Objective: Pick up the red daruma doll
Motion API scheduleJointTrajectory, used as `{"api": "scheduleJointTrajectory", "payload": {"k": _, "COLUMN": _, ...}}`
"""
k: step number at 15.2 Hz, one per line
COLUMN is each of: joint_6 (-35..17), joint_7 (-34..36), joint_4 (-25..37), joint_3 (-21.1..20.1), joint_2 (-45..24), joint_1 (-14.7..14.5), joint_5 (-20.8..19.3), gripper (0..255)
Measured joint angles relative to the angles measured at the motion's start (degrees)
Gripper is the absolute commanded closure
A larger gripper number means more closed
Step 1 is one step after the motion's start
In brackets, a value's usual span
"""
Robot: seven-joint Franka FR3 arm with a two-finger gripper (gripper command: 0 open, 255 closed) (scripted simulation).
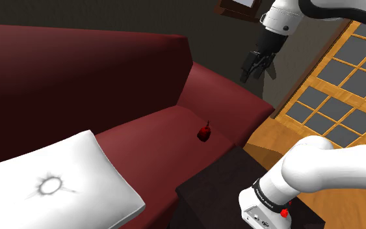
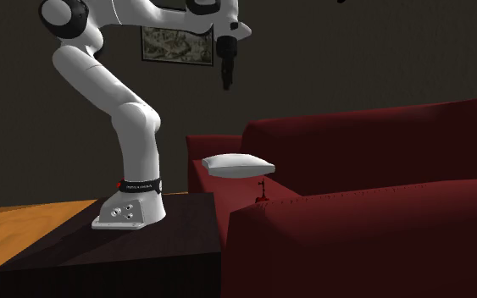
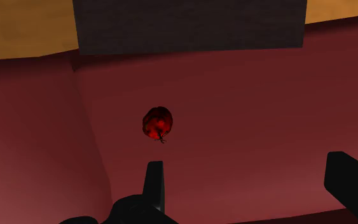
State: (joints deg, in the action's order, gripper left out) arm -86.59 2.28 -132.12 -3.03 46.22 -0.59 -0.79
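Note:
A small red daruma doll [image 1: 205, 134] with dark markings sits on the dark red sofa seat [image 1: 162, 140] near its armrest end. From the second exterior view the doll [image 2: 262, 191] shows small behind the near armrest. My black gripper [image 1: 258, 66] hangs high above the seat, well clear of the doll, fingers pointing down. In the wrist view the doll [image 3: 158, 123] lies on the cushion far below, a little off to one side of the gap. The fingers [image 3: 154, 184] stand apart with nothing between them, so the gripper [image 3: 247, 188] is open.
A white pillow [image 1: 51, 185] lies on the seat at the shoulder view's left. The sofa backrest [image 1: 77, 71] rises behind the doll. My stand is a dark box [image 2: 118, 245] beside the armrest. Wooden floor and a panelled door [image 1: 344, 84] lie beyond.

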Motion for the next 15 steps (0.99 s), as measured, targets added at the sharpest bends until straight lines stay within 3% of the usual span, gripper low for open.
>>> {"api": "scheduleJointTrajectory", "payload": {"k": 3, "joint_6": -2.21, "joint_7": -0.82, "joint_4": -2.22, "joint_3": 0.76, "joint_2": -0.25, "joint_1": 0.03, "joint_5": -0.11, "gripper": 0}}
{"api": "scheduleJointTrajectory", "payload": {"k": 15, "joint_6": -23.64, "joint_7": -9.84, "joint_4": -14.47, "joint_3": 8.37, "joint_2": -11.67, "joint_1": 0.71, "joint_5": -0.88, "gripper": 0}}
